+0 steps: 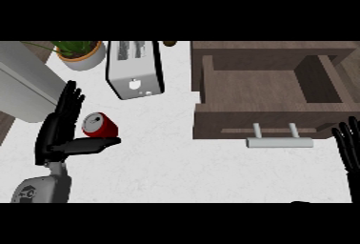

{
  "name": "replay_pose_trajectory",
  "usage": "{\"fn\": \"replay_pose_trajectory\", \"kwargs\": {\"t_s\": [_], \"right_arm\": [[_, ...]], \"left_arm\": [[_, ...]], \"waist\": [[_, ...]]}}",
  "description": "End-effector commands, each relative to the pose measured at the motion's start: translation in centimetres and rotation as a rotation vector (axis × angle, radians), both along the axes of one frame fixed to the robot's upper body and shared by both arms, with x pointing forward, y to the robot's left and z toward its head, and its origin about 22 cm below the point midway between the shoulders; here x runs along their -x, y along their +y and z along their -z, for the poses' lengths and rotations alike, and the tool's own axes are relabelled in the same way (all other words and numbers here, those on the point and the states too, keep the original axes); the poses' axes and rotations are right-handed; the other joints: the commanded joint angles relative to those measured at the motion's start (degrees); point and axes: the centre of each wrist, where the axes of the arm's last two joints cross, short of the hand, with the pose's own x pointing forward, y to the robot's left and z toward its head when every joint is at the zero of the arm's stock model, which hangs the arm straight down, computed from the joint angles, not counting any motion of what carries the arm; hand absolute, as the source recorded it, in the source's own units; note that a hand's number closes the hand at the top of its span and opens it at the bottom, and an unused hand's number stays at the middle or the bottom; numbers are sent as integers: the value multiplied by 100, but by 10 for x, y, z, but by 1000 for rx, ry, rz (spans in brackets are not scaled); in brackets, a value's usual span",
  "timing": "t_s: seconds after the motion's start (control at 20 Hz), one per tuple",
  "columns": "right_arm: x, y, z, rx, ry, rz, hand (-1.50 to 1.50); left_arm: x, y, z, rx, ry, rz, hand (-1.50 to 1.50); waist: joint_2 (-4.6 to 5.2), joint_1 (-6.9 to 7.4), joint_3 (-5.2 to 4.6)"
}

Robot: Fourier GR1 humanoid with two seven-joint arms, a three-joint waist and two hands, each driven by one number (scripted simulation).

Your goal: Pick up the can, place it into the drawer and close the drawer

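A red can with a silver top lies on the white counter at the left. My left hand stands just left of it, fingers straight and pointing up, thumb stretched out under the can; whether they touch I cannot tell. The brown wooden drawer is pulled open at the upper right, and nothing lies inside it. Its silver handle juts out from the front panel. My right hand rests open at the right edge, fingers up, beside the drawer's front.
A silver toaster stands behind the can. A potted plant sits at the back left, next to a large white appliance. White counter stretches between can and drawer.
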Motion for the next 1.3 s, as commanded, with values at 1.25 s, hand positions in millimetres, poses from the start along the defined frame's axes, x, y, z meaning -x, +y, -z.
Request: {"fn": "replay_pose_trajectory", "kwargs": {"t_s": [1.25], "right_arm": [[-11,4,-16,-1,-17,-7,-150]], "left_arm": [[9,51,109,-12,69,-44,-150]], "waist": [[5,-4,-2]]}}
